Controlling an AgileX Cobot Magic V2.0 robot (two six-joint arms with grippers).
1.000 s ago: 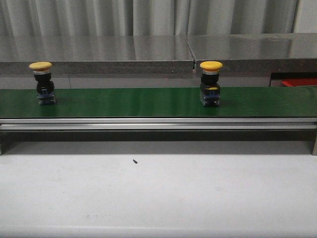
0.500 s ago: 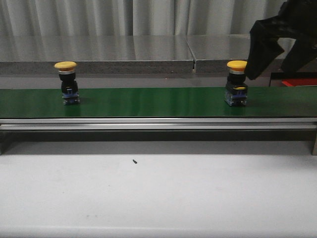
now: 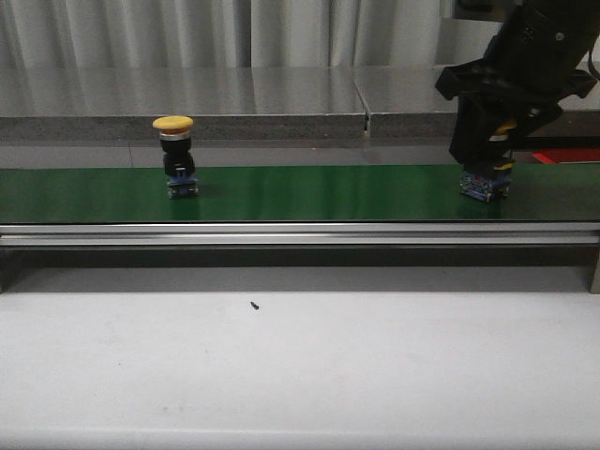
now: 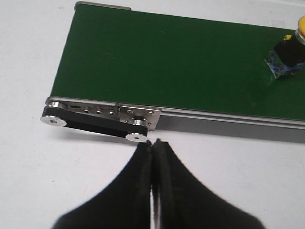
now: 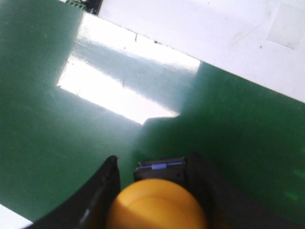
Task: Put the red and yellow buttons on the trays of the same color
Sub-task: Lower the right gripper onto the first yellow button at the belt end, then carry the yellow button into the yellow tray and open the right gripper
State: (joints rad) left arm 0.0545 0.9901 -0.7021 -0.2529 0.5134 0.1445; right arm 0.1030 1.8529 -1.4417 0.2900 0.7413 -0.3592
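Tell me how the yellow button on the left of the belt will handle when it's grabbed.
The left yellow button looks top-heavy: a wide cap on a narrow body, so a sideways nudge may tip it. Its domed cap looks smooth, probably slippery; the squarer base likely grips better. It seems rigid, unlikely to deform between fingers.

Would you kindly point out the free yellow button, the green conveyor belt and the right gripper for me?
free yellow button (image 3: 173, 124), front view, on its yellow cap.
green conveyor belt (image 3: 319, 192), front view, on bare belt surface.
right gripper (image 5: 152, 179), right wrist view, midway between the fingertips straddling the other button.
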